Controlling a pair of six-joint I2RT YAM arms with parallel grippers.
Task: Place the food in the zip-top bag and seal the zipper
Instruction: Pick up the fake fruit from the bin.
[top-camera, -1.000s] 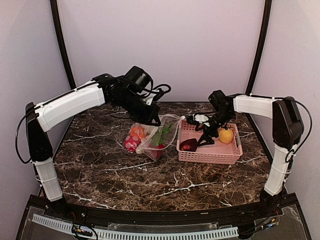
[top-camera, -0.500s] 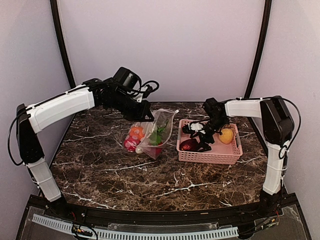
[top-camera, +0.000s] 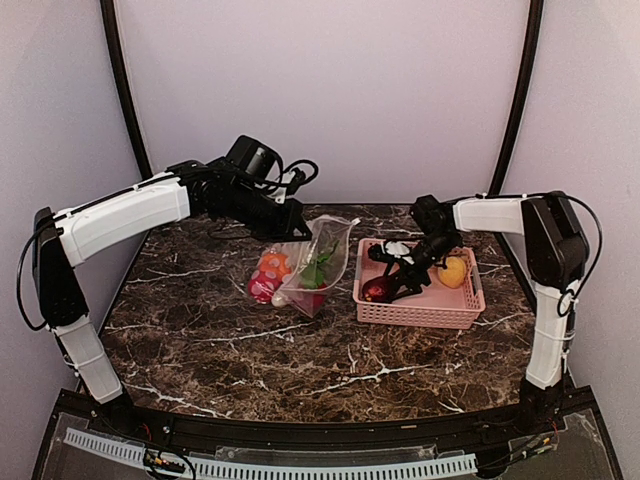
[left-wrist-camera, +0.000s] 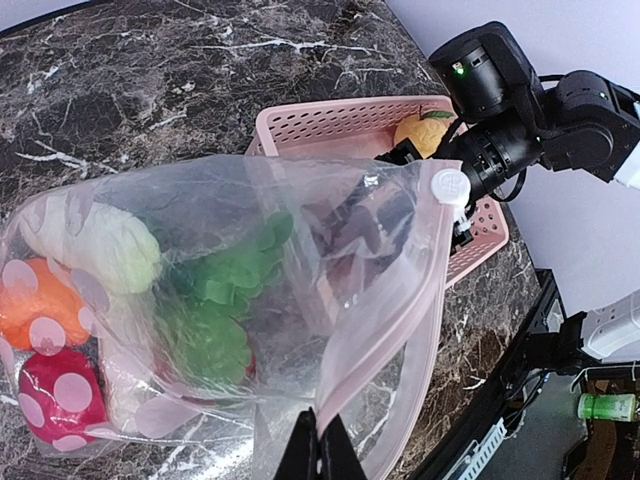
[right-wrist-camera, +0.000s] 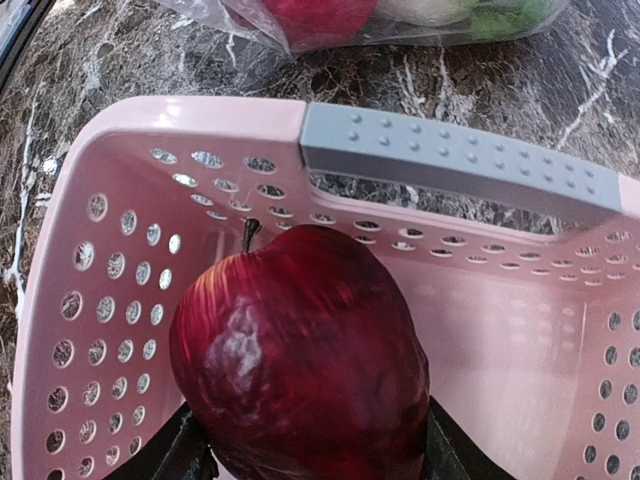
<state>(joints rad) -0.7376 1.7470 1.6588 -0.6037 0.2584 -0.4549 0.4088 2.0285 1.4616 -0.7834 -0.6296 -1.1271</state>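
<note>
The clear zip-top bag (top-camera: 318, 262) stands on the marble with its mouth held up. My left gripper (top-camera: 296, 224) is shut on the pink zipper (left-wrist-camera: 400, 300) at its near end (left-wrist-camera: 320, 440). Inside the bag (left-wrist-camera: 250, 290) lie food pieces: a green leafy one (left-wrist-camera: 225, 300), a white one (left-wrist-camera: 100, 245), an orange one (left-wrist-camera: 40, 315) and a red one (left-wrist-camera: 55, 400). My right gripper (top-camera: 392, 285) reaches into the pink basket (top-camera: 420, 315). Its fingers press both sides of a dark red apple (right-wrist-camera: 300, 360), low in the right wrist view (right-wrist-camera: 315, 450).
A yellow-orange fruit (top-camera: 452, 270) lies in the basket's right half. The basket has slotted walls (right-wrist-camera: 120, 200) and a grey handle strip (right-wrist-camera: 460, 160) on the side facing the bag. Bag and basket stand side by side, a small gap apart.
My right gripper has dropped into the basket and closed its jaws around the dark red apple. The left arm shifted the bag's mouth a little, then held still.
</note>
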